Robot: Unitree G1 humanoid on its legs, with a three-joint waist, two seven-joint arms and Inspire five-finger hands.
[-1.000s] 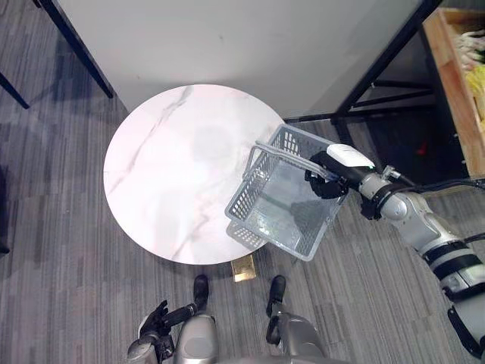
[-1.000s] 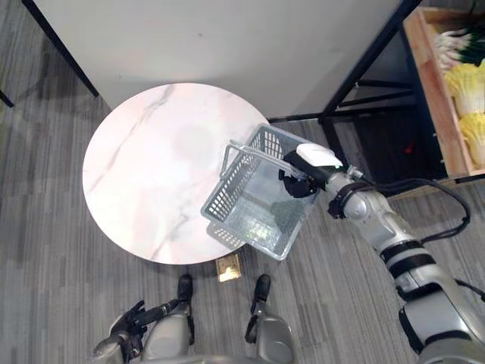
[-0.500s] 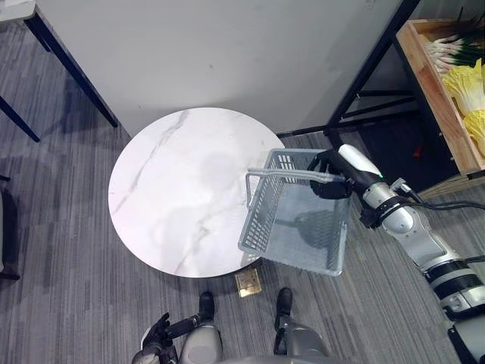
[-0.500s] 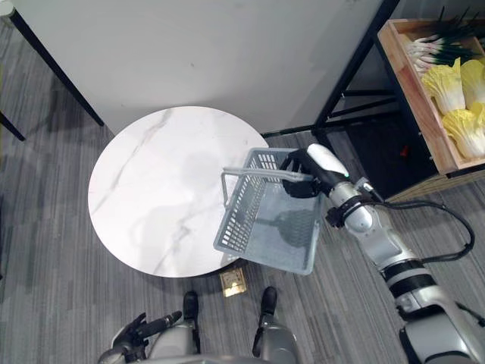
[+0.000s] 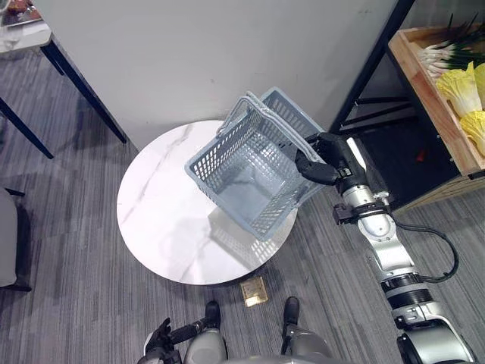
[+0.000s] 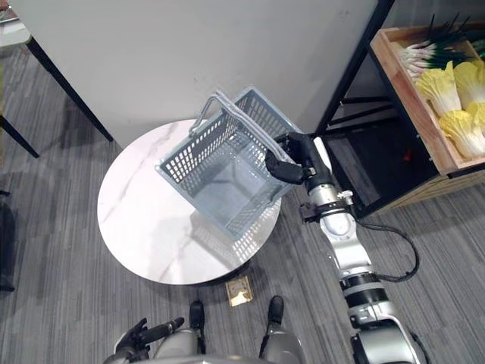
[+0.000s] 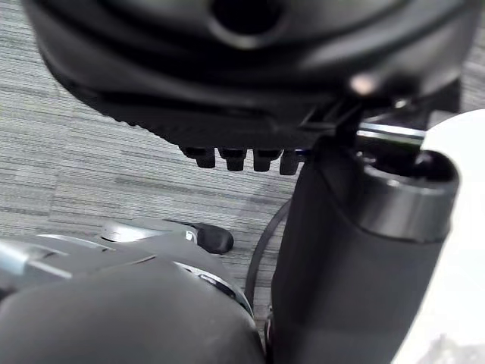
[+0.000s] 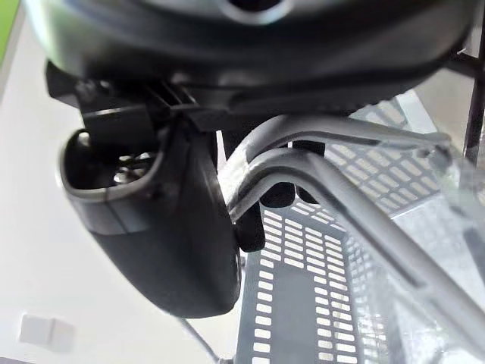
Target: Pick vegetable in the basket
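My right hand (image 5: 317,164) is shut on the handles (image 8: 318,163) of an empty grey plastic basket (image 5: 246,171). The basket hangs tilted in the air above the far right part of the round marble table (image 5: 163,224), its opening turned up towards me. Yellow cabbages (image 6: 449,85) and green onions (image 6: 420,51) lie in a wooden crate (image 6: 394,72) at the upper right, well apart from the basket. My left hand (image 6: 138,343) hangs low by my side with relaxed fingers and holds nothing.
A black metal shelf frame (image 5: 371,72) stands between the table and the crate. A white wall panel (image 5: 212,53) rises behind the table. Another table's corner (image 5: 26,34) shows at the upper left. A brass floor plate (image 5: 254,290) lies under the table's near edge.
The right hand has raised the basket from beside the table's right edge and swung it up over the table's far side, tilting it. The camera has also shifted.
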